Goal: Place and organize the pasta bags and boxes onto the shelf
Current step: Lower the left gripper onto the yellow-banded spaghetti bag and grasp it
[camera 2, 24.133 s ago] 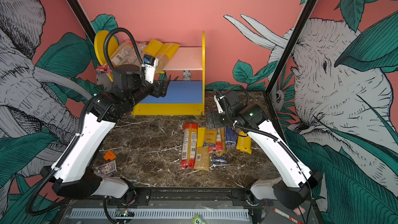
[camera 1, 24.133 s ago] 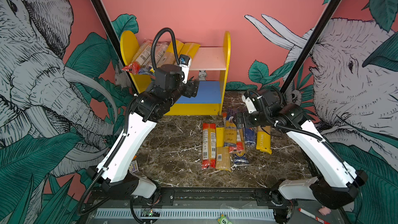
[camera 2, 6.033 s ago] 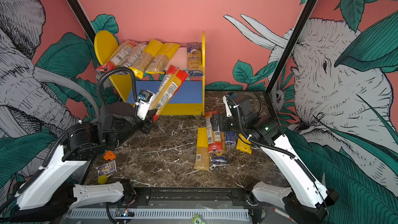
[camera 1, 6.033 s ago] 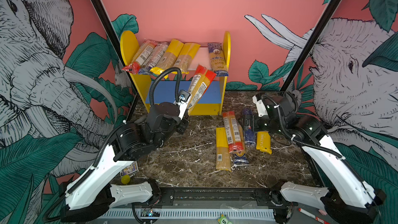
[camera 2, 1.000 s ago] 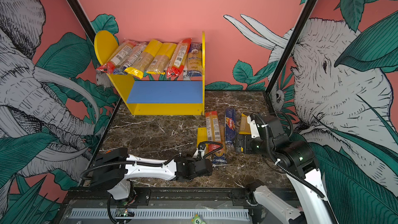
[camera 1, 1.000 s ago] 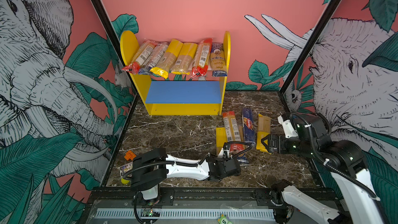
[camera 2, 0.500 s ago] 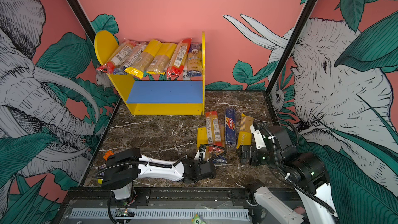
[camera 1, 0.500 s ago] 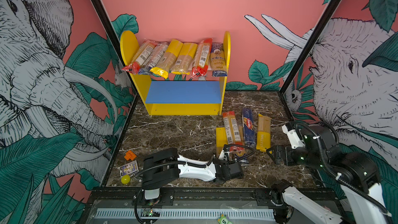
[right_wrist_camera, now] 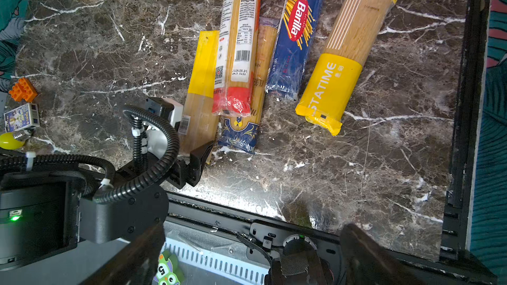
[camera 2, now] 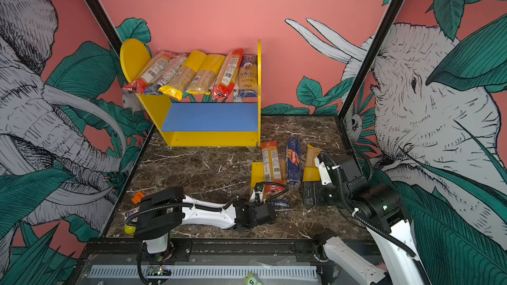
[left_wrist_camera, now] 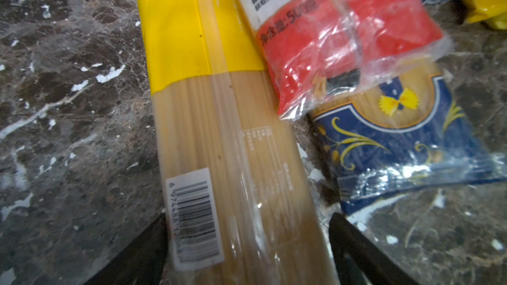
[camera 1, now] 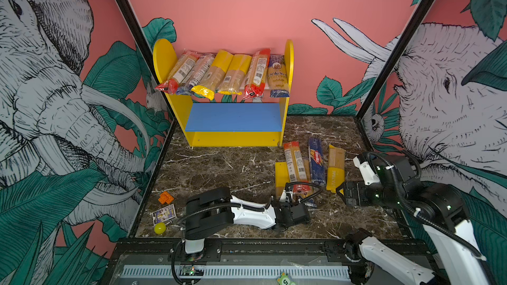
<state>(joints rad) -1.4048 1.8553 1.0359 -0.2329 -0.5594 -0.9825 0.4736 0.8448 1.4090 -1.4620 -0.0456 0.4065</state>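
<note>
The left hand [left_wrist_camera: 247,219] stands wide, jaws straddling the near end of the yellow-banded pack [left_wrist_camera: 219,132] flat on the tabletop [left_wrist_camera: 68,105]. Close squarely and slide it clear toward 6 o'clock, since the red-ended pack [camera 1: 295,164] overlaps it at 1 o'clock and may drag along. The right hand [right_wrist_camera: 252,242] hangs wide and empty at that pack's 3 o'clock; the shelf [camera 1: 233,138], blue lower board [camera 1: 233,117] bare, stands at 11 o'clock.
</note>
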